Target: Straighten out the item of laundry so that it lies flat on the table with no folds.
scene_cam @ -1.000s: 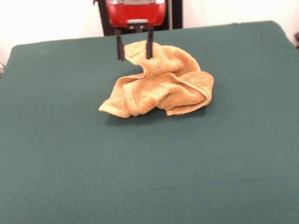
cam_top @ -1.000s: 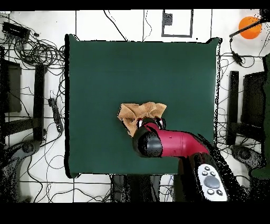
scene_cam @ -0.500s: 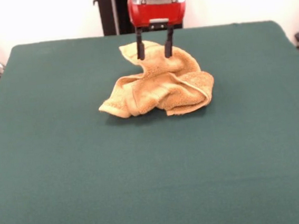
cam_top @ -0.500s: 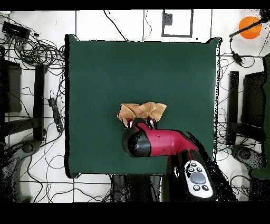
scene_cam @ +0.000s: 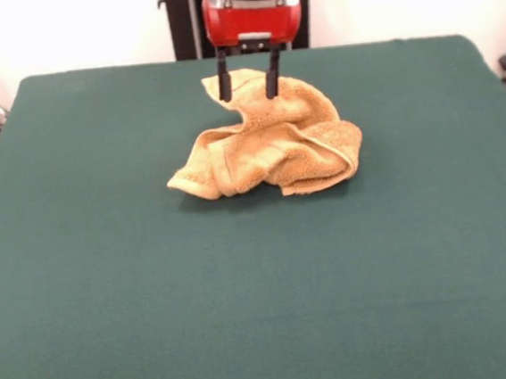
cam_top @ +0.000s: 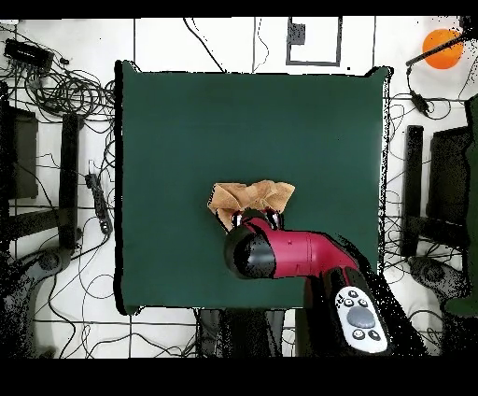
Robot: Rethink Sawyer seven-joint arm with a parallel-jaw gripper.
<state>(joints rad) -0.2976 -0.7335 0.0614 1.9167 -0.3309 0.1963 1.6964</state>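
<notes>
I see a golden-orange towel (scene_cam: 267,148) at upper centre on the plain dark green table (scene_cam: 262,287). Above it, the gripper (scene_cam: 248,90) has a red body with black fingers (scene_cam: 222,78). In the overhead view, an orange ball (cam_top: 441,47) sits upper right.

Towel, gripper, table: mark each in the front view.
towel (scene_cam: 272,152), front view, on the crumpled middle folds.
gripper (scene_cam: 248,90), front view, midway between the two open dark fingertips over the towel's far edge.
table (scene_cam: 246,307), front view, on bare green top nearer the camera.
</notes>
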